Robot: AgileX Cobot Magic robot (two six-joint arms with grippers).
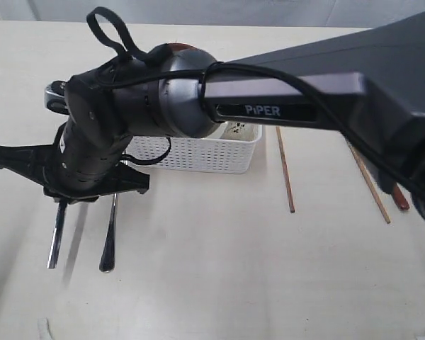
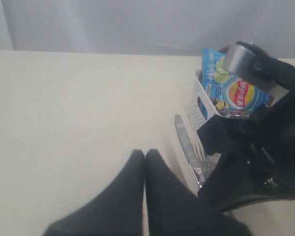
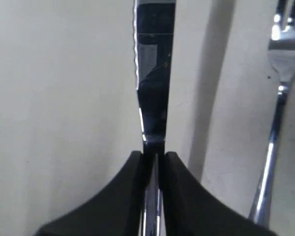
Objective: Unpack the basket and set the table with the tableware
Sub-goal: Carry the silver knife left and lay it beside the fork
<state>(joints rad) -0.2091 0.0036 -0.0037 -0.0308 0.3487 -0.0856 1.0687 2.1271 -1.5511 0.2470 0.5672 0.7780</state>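
My right gripper (image 3: 152, 157) is shut on the steel knife (image 3: 154, 73), pinching it where blade meets handle. In the exterior view that gripper (image 1: 60, 202) has reached across to the left, and the knife's handle (image 1: 54, 244) slopes down to the table (image 1: 212, 283). The fork (image 1: 110, 241) lies right beside it; its tines (image 3: 275, 123) show in the right wrist view. Behind them stands the white basket (image 1: 205, 152) with the floral bowl (image 1: 238, 130) inside. My left gripper (image 2: 145, 155) is shut and empty over bare tabletop, short of the knife (image 2: 183, 135).
Two chopsticks (image 1: 285, 170) (image 1: 368, 180) and the reddish-brown spoon (image 1: 400, 198) lie right of the basket. The bowl's rim (image 1: 54, 91) peeks out behind the arm. The blue chip bag (image 2: 236, 91) stands in the basket (image 2: 200, 105). The right arm (image 1: 304, 85) spans the scene.
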